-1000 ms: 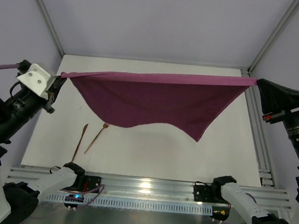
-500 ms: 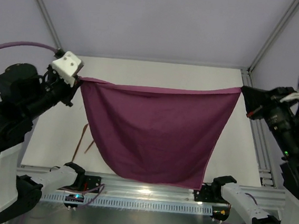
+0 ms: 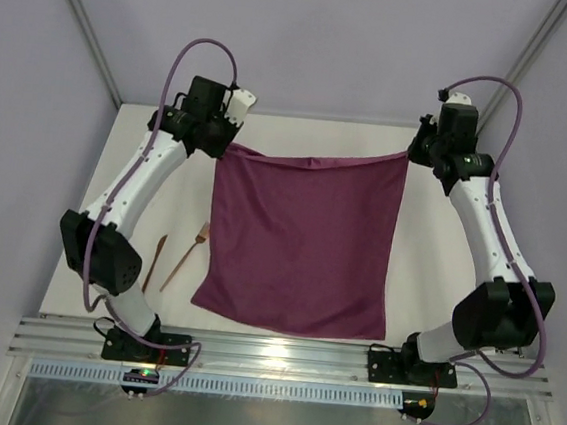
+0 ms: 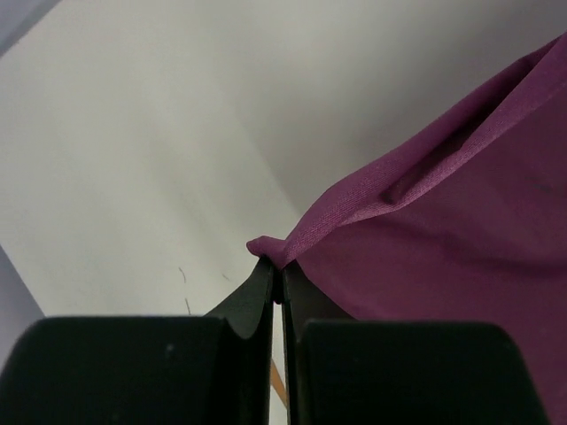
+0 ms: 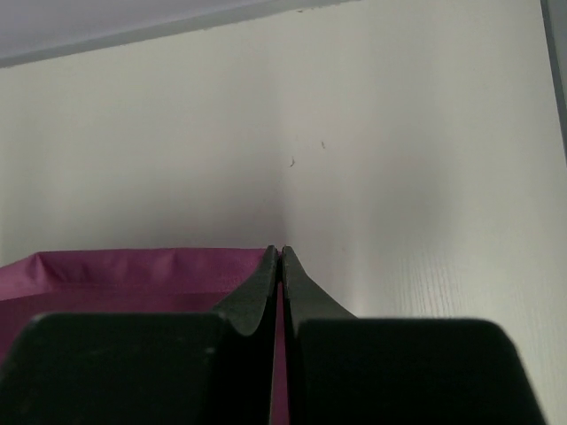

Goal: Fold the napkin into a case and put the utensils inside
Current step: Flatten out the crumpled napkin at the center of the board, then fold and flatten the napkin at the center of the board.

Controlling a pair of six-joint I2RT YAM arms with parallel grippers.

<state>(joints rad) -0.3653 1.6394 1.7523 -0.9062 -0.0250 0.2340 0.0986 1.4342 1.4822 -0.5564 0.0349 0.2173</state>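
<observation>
The plum-purple napkin (image 3: 303,240) is held up, spread out as a square over the middle of the white table. My left gripper (image 3: 226,145) is shut on its far left corner, which bunches at the fingertips in the left wrist view (image 4: 276,257). At the far right corner my right gripper (image 3: 412,151) is shut on the napkin (image 5: 133,274), the cloth pinched between the closed fingers. Two copper utensils lie left of the napkin: a fork (image 3: 187,254) and a slimmer piece (image 3: 154,262). No case shape is formed.
The white table (image 3: 440,258) ends at a metal rail (image 3: 280,353) along the near side. Frame posts rise at the far corners. Both arms reach far over the table's sides.
Both arms have moved down and inward, carrying the napkin corners with them. The cloth is still held up by its far corners.
</observation>
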